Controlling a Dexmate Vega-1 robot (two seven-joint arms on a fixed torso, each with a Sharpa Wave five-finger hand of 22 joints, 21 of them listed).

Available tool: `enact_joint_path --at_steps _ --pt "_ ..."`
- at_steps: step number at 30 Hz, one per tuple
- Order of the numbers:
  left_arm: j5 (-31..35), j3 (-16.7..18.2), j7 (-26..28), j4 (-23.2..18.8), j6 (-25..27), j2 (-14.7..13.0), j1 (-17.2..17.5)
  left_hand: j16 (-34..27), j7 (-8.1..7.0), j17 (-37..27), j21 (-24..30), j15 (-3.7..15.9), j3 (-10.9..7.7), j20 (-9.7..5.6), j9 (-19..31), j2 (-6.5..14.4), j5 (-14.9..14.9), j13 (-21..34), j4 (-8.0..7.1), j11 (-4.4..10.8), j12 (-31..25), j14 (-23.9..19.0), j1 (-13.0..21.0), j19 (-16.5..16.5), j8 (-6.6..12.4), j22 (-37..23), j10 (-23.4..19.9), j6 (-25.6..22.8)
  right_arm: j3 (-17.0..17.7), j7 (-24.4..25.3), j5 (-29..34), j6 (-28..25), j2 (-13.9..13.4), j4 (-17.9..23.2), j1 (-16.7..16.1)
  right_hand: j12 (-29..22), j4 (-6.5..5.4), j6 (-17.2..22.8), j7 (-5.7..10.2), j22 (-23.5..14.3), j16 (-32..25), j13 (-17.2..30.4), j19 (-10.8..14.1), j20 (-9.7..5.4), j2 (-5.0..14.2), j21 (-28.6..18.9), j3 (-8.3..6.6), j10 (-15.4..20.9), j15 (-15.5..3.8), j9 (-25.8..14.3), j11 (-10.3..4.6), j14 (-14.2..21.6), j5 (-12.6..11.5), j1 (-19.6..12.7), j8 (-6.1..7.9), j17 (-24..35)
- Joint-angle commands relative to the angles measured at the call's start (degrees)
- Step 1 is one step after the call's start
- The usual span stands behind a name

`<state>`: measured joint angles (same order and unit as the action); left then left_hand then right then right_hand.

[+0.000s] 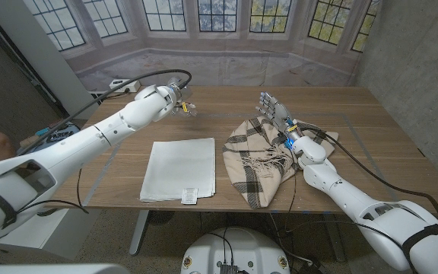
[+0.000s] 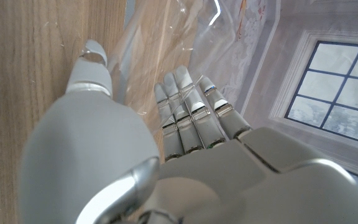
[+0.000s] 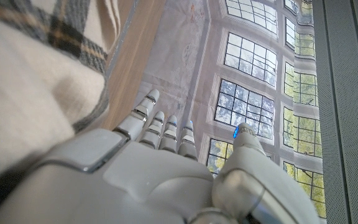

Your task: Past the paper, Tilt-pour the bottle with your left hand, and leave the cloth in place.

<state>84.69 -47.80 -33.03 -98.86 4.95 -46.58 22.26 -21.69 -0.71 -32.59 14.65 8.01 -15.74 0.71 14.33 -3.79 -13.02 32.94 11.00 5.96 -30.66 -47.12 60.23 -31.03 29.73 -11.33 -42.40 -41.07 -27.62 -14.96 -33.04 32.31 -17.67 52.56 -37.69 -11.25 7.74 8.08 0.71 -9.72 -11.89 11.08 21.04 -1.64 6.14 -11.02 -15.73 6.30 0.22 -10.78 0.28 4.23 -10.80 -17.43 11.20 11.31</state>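
One clear bottle (image 1: 189,109), contents unclear, gripped by the left robot hand (image 1: 175,97); right robot hand (image 1: 274,110) spread.

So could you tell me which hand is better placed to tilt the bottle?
Left. The left hand already grips the clear bottle past the paper; the right hand stands open by the cloth.

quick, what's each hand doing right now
Left hand: holding the clear bottle past the paper.
Right hand: open, fingers spread, holding nothing, beside the plaid cloth.
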Motion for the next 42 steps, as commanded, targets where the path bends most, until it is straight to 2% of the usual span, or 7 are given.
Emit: enact_joint_path --at_steps 1,7,18,31,42 --pt "0.05 0.14 -0.10 0.25 -0.15 0.35 0.13 0.18 -0.26 -0.19 0.48 1.06 -2.68 0.11 0.13 9.35 -0.49 8.35 -2.39 1.96 -0.30 -1.31 1.47 -0.24 4.12 -0.20 -2.37 -9.58 0.00 0.18 -0.01 -0.20 -0.09 0.25 -0.17 -0.12 -0.03 0.49 -0.22 -0.09 -0.09 0.27 0.57 0.02 0.22 -0.05 0.27 0.33 0.12 -0.32 0.13 0.47 0.01 -0.31 0.20 0.25" --pt "0.26 0.52 1.24 -0.06 0.99 -0.09 1.02 0.24 -0.27 -0.35 0.45 1.01 -2.77 0.13 0.08 9.38 -0.51 8.28 -2.37 1.98 -0.22 -1.25 1.44 -0.15 4.16 -0.21 -2.44 -9.55 0.04 0.30 -0.08 -0.27 -0.04 0.34 -0.24 -0.12 -0.09 0.51 -0.20 -0.09 -0.09 0.27 0.58 0.01 0.25 -0.05 0.29 0.35 0.12 -0.32 0.19 0.45 0.01 -0.23 0.20 0.27" --pt "0.28 3.33 5.14 -0.68 10.90 1.31 5.78 0.41 0.12 -0.49 0.49 0.67 -3.07 0.52 0.29 9.36 -0.51 8.18 -2.21 1.68 -0.17 -1.48 1.47 -0.24 4.51 -0.22 -2.84 -9.71 -0.18 0.14 0.12 -1.18 -0.33 0.76 0.25 -0.13 -0.03 0.53 -0.18 -0.09 -0.06 0.27 0.57 -0.05 0.25 -0.04 0.26 0.37 0.12 -0.32 0.20 0.47 -0.01 -0.33 0.20 0.24" --pt "-4.04 6.12 10.37 -1.26 21.07 3.75 11.03 0.44 0.46 -0.65 0.52 0.37 -3.32 0.76 0.34 9.22 -0.69 8.39 -1.98 1.25 -0.06 -1.68 1.69 -0.29 4.51 -0.25 -2.57 -9.40 -0.56 -0.01 0.42 -2.48 -0.66 1.01 0.80 -0.11 -0.05 0.55 -0.17 -0.09 -0.06 0.27 0.58 -0.02 0.26 -0.04 0.28 0.34 0.14 -0.32 0.14 0.49 0.00 -0.31 0.21 0.26" --pt "-8.47 6.99 17.22 -0.88 26.78 5.20 13.29 0.30 0.85 -0.93 0.60 0.18 -3.32 1.00 0.49 9.04 -0.87 8.45 -2.01 0.92 -0.02 -1.88 1.58 -0.45 4.62 -0.29 -2.68 -9.33 -0.76 0.48 0.71 -3.23 -0.91 1.71 0.71 -0.11 -0.08 0.53 -0.17 -0.09 -0.04 0.27 0.58 0.00 0.25 -0.04 0.31 0.33 0.10 -0.32 0.25 0.48 0.00 -0.25 0.20 0.27"
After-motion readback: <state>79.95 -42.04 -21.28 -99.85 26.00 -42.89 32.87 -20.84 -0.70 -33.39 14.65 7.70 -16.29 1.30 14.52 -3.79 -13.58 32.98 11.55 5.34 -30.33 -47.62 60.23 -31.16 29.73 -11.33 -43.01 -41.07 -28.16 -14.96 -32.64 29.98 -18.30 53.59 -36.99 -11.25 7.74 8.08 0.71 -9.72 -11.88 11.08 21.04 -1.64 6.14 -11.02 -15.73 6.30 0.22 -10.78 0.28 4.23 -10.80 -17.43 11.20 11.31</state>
